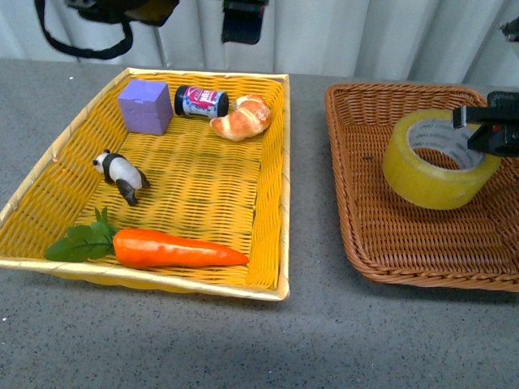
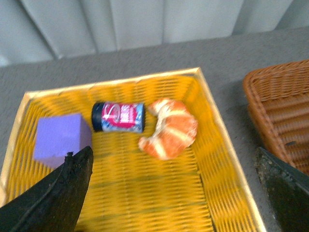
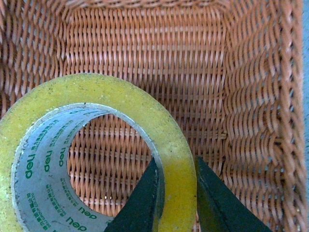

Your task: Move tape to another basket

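Grips the tape (image 3: 96,92) by its wall with the right gripper (image 3: 176,162) — one finger inside the core, one outside. Tilts it inside the brown basket (image 3: 145,48), bare weave below, walls apart all round; calls for lowering, then release. Leaves the left gripper (image 2: 172,152) spread, empty, over the yellow basket (image 2: 198,72).
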### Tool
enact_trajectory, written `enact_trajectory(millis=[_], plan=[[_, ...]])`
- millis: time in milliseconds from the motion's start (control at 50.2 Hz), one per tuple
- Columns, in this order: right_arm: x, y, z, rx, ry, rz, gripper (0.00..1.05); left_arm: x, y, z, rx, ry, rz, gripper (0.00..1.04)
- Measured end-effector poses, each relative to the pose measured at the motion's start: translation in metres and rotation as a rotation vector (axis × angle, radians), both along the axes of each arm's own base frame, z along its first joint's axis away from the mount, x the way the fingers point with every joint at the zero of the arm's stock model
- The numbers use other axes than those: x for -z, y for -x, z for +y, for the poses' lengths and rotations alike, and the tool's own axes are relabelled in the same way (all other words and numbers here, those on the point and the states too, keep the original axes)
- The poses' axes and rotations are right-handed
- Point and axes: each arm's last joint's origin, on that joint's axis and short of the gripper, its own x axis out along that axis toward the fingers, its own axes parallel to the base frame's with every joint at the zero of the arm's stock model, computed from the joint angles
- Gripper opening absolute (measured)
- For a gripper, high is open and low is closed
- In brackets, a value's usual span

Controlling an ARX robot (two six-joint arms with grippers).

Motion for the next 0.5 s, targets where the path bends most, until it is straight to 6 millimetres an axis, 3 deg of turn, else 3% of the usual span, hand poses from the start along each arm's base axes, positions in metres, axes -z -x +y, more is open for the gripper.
enact_trajectory(millis=[179, 438, 498], plan=[[0.018, 0.001, -0.002, -0.004, -0.031, 0.034, 0.15, 0.011, 0.005, 0.009, -0.105, 0.000, 0.023, 0.98], [0.030, -0.002, -0.006, 0.021, -0.049, 0.029, 0.15, 0.017, 0.011, 0.009, -0.124, -0.010, 0.017, 0.98], [0.030, -0.003, -0.007, 0.024, -0.046, 0.011, 0.24, 0.017, 0.013, 0.009, -0.132, -0.019, 0.013, 0.98]])
